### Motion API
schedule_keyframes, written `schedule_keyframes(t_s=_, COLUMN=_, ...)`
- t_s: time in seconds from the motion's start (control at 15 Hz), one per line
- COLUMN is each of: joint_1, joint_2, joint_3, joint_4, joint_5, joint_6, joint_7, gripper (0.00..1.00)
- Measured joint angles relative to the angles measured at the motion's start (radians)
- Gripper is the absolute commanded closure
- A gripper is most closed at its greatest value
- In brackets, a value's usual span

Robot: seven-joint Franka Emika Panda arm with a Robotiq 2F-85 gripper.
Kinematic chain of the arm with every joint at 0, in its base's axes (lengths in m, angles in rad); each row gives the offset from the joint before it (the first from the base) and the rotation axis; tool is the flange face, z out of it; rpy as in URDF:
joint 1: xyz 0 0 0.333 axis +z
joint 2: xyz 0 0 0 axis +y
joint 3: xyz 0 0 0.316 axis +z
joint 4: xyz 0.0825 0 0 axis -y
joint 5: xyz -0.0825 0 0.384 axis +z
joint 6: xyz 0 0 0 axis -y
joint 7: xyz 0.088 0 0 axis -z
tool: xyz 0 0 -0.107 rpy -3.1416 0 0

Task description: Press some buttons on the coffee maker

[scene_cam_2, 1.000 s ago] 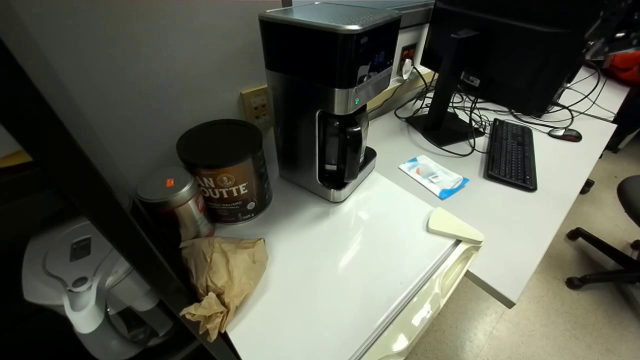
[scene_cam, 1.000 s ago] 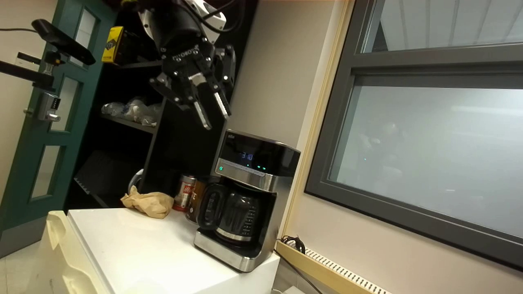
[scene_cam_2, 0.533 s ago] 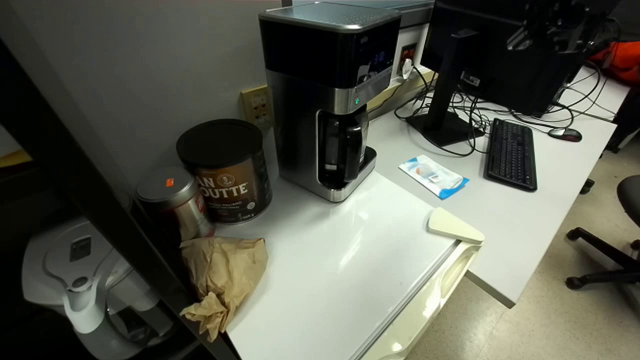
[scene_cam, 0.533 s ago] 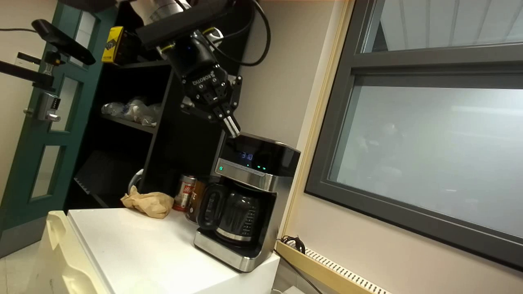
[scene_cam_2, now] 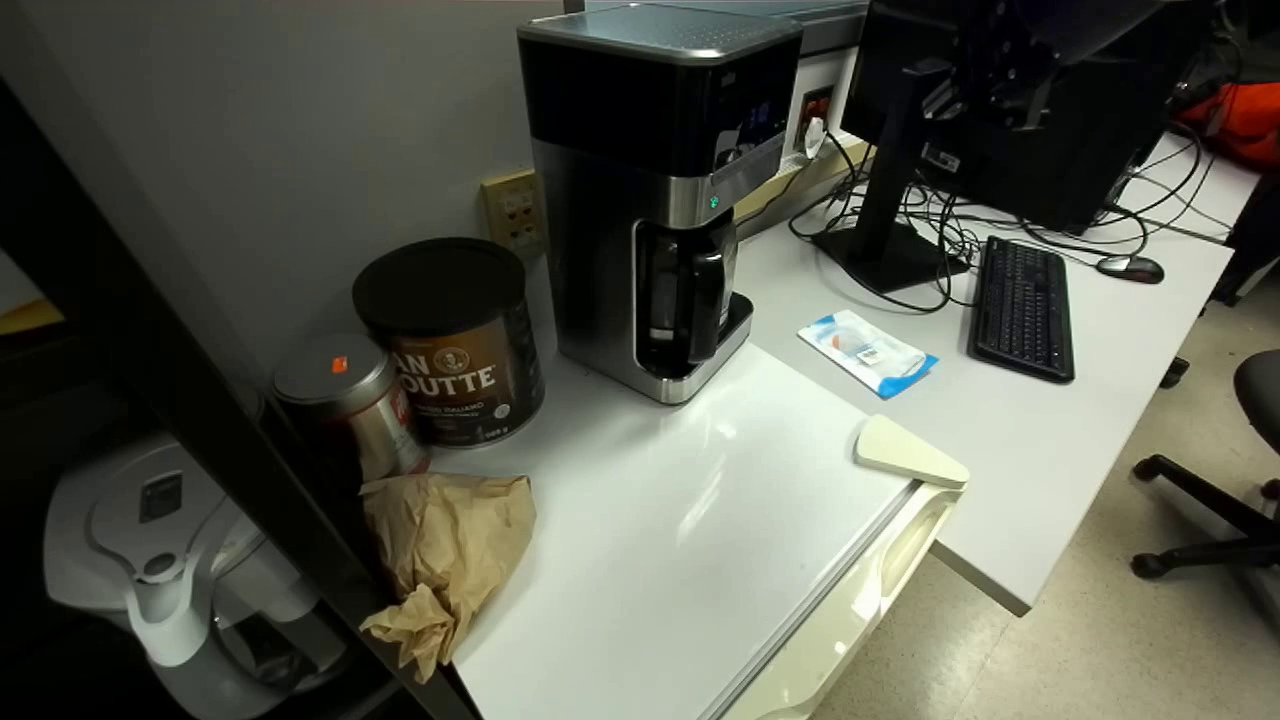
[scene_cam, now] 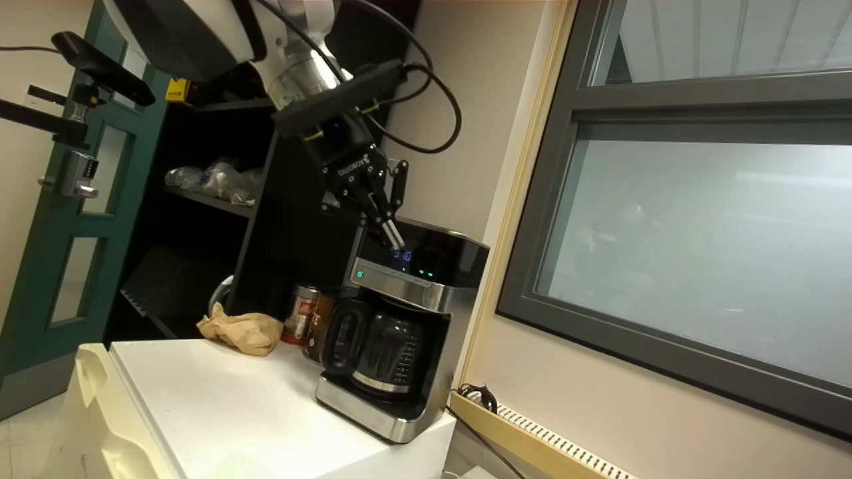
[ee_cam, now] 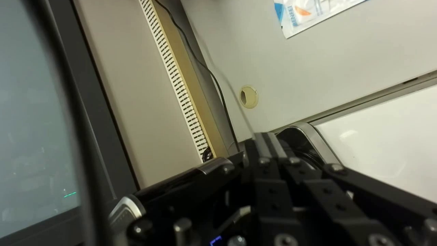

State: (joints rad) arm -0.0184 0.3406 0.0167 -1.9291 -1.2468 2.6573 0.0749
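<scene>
The black and steel coffee maker (scene_cam: 426, 293) stands on the white cabinet top, its carafe (scene_cam: 389, 352) inside. It also shows in an exterior view (scene_cam_2: 600, 240) and partly in the wrist view (ee_cam: 319, 145). Its front panel has a lit blue display (scene_cam: 407, 256), a green-lit button (scene_cam: 360, 274) and small green lights (scene_cam: 426, 273). My gripper (scene_cam: 397, 247) is shut and empty, fingertips together, overlapping the display's left part. In an exterior view the gripper (scene_cam_2: 940, 98) appears clear of the panel, to its right. In the wrist view the fingers (ee_cam: 269, 143) hide most of the panel.
A brown paper bag (scene_cam_2: 450, 550), a coffee tin (scene_cam_2: 455, 370) and a smaller can (scene_cam_2: 345, 400) stand beside the machine. A monitor (scene_cam_2: 1030, 160), a keyboard (scene_cam_2: 1022, 305) and a packet (scene_cam_2: 868, 350) are on the adjoining desk. A dark shelf (scene_cam: 219, 199) stands behind.
The gripper has closed; its fingers were apart one second ago. It has moved down and toward the coffee maker's front panel. The coffee maker has not moved.
</scene>
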Motion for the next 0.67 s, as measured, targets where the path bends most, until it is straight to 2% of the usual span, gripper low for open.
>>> schedule_keyframes(t_s=0.67, joint_1=-0.004, joint_2=0.219, joint_3=0.006, joint_4=0.238, joint_5=0.001, joint_6=0.034, joint_7=-0.017, gripper=1.0)
